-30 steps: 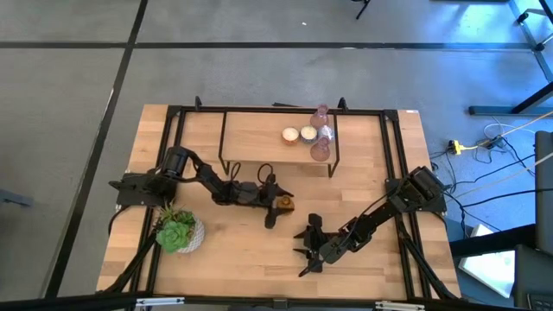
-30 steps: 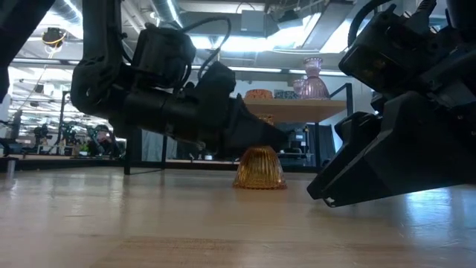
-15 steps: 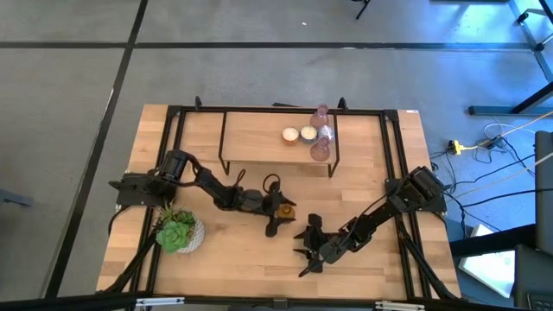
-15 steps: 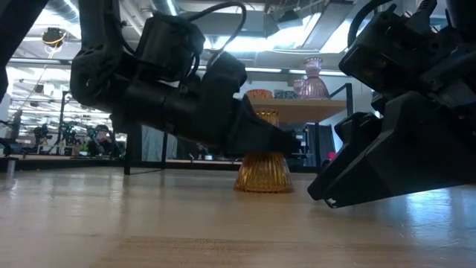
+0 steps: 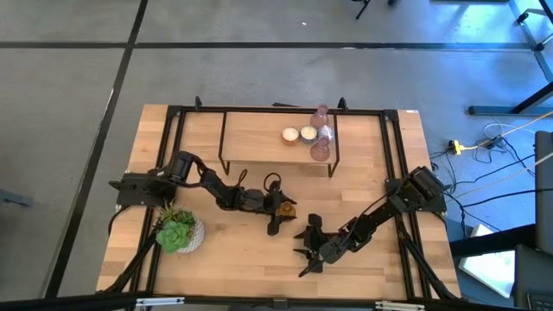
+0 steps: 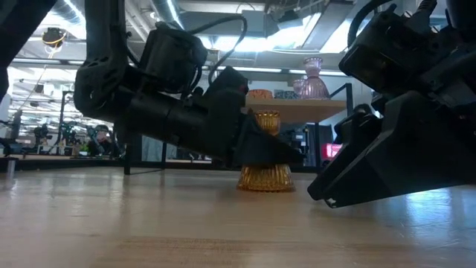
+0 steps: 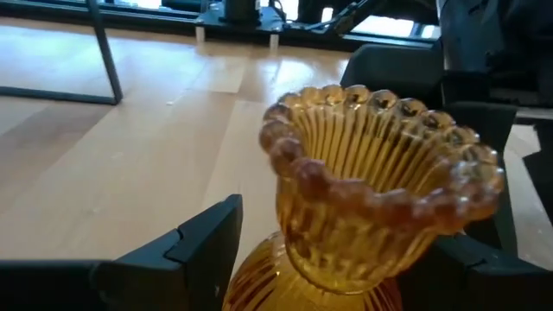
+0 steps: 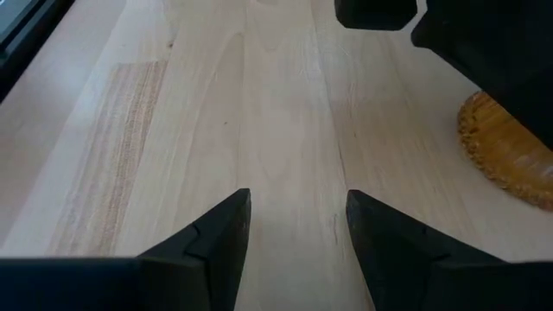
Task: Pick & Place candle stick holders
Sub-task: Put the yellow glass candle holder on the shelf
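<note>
Low view: amber holder [image 6: 265, 162] stands upright (rim up).

A wooden desk [image 5: 233, 259] with a black frame carries a succulent [image 5: 178, 233] in a white pot near its left front and an amber holder [image 5: 284, 206] standing near the middle. A raised wooden shelf [image 5: 251, 138] at the back bears four small holders [image 5: 308, 136] grouped together.
</note>
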